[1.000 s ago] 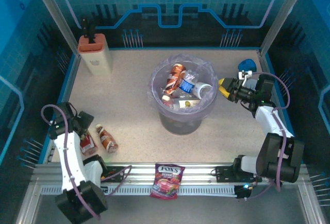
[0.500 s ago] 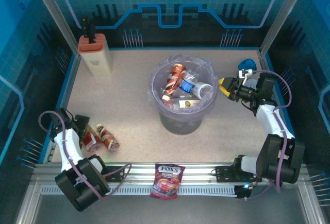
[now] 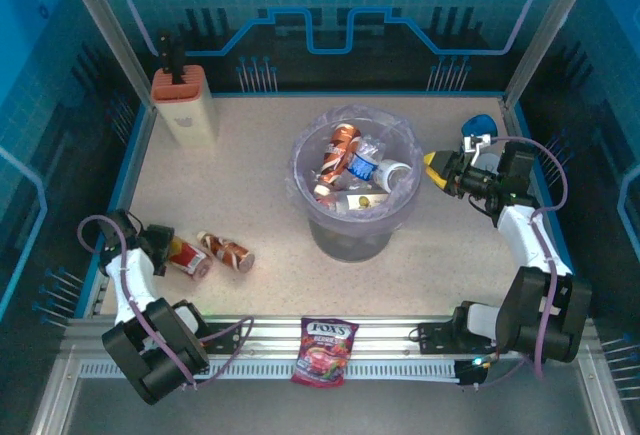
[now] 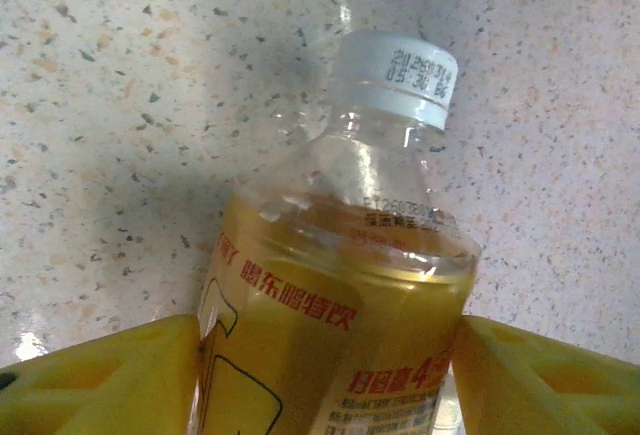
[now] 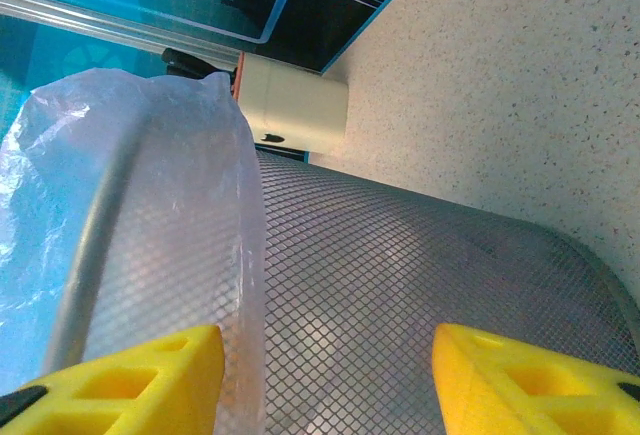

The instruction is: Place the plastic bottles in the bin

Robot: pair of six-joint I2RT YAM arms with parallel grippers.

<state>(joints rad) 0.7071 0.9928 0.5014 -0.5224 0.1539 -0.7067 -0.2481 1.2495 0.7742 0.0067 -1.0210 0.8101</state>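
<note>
Two plastic bottles lie on the table at the near left. My left gripper (image 3: 165, 245) is closing on the nearer one (image 3: 188, 257); in the left wrist view that yellow-filled, white-capped bottle (image 4: 350, 285) sits between both yellow fingers (image 4: 110, 375), which close toward its sides. The second bottle (image 3: 228, 251) lies just to its right. The grey bin (image 3: 300, 170) with its purplish liner stands mid-table and holds several bottles (image 3: 345, 145). My right gripper (image 3: 432, 170) hovers open beside the bin's right rim, facing the mesh wall (image 5: 420, 285) and the liner (image 5: 170, 225).
A beige block with an orange top (image 3: 185, 105) stands at the far left corner. A red FOX'S bag (image 3: 325, 348) lies on the front rail. A blue and white cup (image 3: 478, 127) sits at the far right. Blue walls border the table.
My left gripper dropped toward the table and began closing on the near bottle, which turned to point right. The second bottle slid right. The right arm stayed still.
</note>
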